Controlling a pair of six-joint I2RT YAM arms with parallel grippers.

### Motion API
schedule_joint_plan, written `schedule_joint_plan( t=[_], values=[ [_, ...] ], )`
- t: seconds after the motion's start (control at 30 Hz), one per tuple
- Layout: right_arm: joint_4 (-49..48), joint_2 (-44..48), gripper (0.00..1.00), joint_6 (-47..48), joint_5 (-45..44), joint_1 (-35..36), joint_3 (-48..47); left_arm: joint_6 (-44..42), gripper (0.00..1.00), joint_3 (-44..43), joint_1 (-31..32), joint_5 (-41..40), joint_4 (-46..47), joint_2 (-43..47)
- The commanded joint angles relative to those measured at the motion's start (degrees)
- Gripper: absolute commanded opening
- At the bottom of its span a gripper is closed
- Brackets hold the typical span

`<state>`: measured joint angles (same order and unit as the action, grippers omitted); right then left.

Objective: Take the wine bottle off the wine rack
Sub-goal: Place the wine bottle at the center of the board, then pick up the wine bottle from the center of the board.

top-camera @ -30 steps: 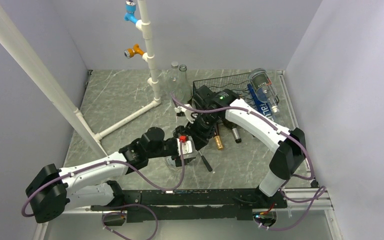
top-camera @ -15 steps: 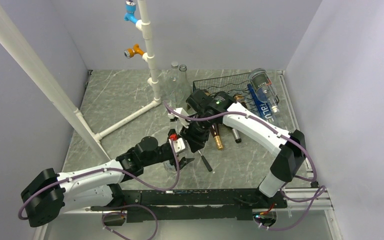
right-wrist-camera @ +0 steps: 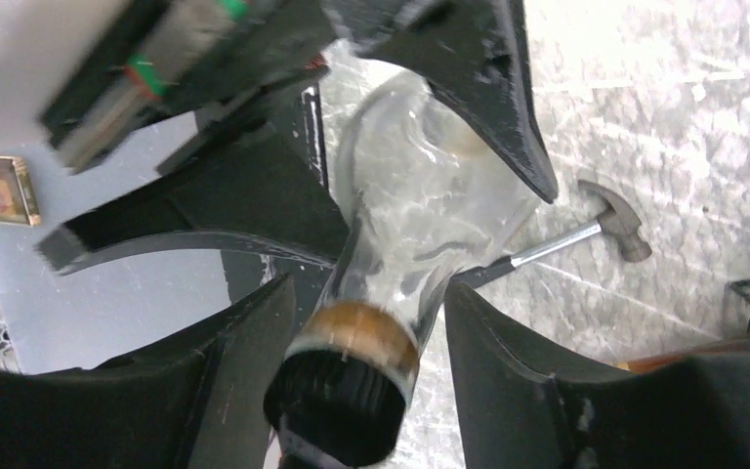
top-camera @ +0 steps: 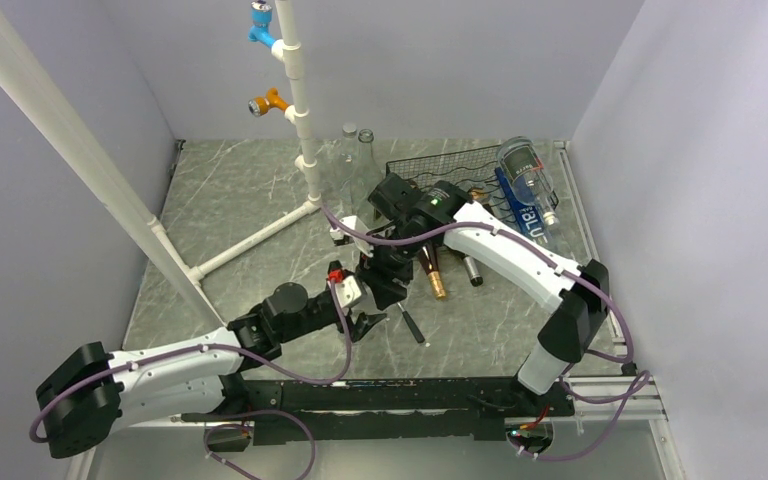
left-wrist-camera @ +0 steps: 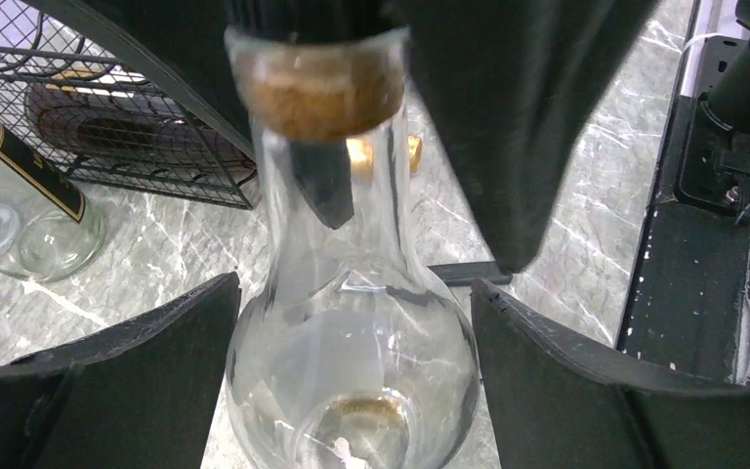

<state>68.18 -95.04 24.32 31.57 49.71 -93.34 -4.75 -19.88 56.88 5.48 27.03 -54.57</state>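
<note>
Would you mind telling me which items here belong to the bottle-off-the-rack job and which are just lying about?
Job: wine rack; flask-shaped clear bottle.
Lying about: hammer; gold-necked bottle; PVC pipe stand; two standing glass bottles; blue-labelled water bottle.

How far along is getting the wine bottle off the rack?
Done: the clear cork-stoppered glass bottle is upright over the marble table, out of the black wire-mesh rack. In hand: right gripper loose around its neck, left gripper flanking its belly. Left: release, withdraw.
</note>
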Motion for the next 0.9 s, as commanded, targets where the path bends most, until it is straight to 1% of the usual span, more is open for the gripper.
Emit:
schedule_joint_plan(
  t=[0.0,0.23,0.4,0.5,0.63,0.7,0.87],
  values=[
    [1.52,1.07,0.62,3.44,9.4,1.92,-4.64,1.58,0.75,1.14,0.74,-3.24,2.51,0.54],
    [4.2,0.89,0.71,6.35,11.19,2.06,-7.13,2.05,0.73,3.03,1.38,-4.62,2.94,2.35],
    [7.84,1.7,0.77,10.41,12.55,2.1,-9.25,2.9,0.74,3.72,1.48,-5.3,2.99,4.4],
    [9.19,2.41,0.8,12.38,12.75,1.99,-8.85,4.35,0.78,3.67,1.48,-5.04,2.73,5.68],
    [10.41,2.82,0.89,14.63,13.25,0.35,-9.32,7.6,0.84,4.61,1.48,-5.02,4.28,6.44],
    [10.87,3.05,0.91,15.32,13.88,-0.97,-9.53,8.1,0.87,4.69,1.48,-5.11,4.63,6.58],
    [9.2,4.96,0.91,15.35,14.01,-4.47,-6.78,8.17,0.93,3.49,1.48,-5.3,3.26,6.83]
  ],
)
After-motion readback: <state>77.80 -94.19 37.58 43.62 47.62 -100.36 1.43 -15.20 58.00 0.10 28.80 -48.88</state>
